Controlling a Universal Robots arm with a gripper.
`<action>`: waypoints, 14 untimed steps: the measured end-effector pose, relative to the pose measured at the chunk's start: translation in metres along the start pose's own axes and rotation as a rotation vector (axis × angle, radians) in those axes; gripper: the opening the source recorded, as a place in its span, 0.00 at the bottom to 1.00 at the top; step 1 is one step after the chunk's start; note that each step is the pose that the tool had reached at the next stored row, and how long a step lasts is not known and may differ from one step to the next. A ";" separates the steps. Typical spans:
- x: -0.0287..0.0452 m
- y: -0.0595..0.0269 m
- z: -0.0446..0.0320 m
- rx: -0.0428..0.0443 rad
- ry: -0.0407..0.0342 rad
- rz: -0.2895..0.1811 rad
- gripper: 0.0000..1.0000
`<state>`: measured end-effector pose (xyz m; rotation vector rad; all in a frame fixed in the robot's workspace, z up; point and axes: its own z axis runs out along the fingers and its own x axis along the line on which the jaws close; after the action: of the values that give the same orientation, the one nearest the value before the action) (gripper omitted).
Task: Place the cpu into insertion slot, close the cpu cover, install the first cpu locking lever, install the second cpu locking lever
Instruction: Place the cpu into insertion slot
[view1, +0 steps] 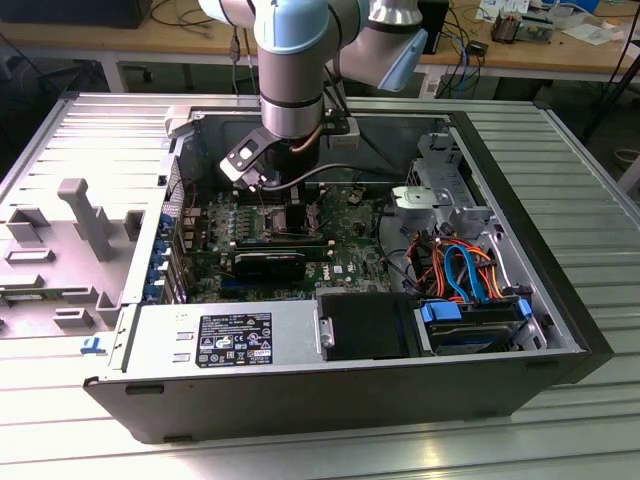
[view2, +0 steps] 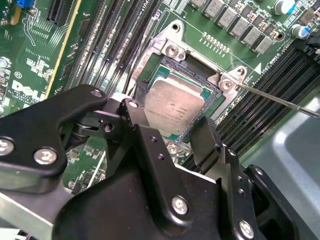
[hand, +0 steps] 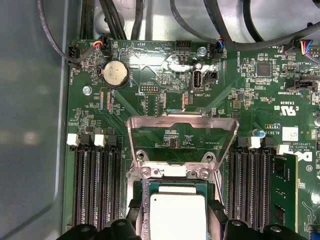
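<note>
The cpu (view2: 172, 107), a flat square chip with a silver-grey top, lies in the insertion slot (view2: 167, 62) on the green board. In both wrist views my gripper (view2: 167, 120) straddles it, one black finger (view2: 131, 107) at each opposite edge, shut on the chip. In the first wrist view the cpu (hand: 177, 215) sits low between the fingertips (hand: 134, 206). Behind it the cpu cover (hand: 150, 121), a silver window frame, stands raised on its hinge. A thin metal locking lever (view2: 280, 100) sticks out free beside the socket. In the exterior view my gripper (view1: 285, 195) reaches down into the open computer case.
Black memory slots (hand: 95, 190) flank the socket and one holds a memory stick (hand: 285, 190). The case holds a power supply (view1: 230, 335) in front and a drive cage with orange and blue cables (view1: 465, 265) on the exterior view's right. Black cables (hand: 210, 25) run above the board.
</note>
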<state>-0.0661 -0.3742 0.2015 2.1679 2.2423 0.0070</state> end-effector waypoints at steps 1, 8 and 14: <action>-0.0001 0.0000 -0.0001 0.0002 0.0001 0.000 0.62; -0.0004 0.0000 -0.0025 0.0002 0.0004 0.000 0.62; -0.0005 0.0001 -0.0045 0.0001 0.0008 0.000 0.62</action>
<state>-0.0661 -0.3746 0.2059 2.1682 2.2429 0.0077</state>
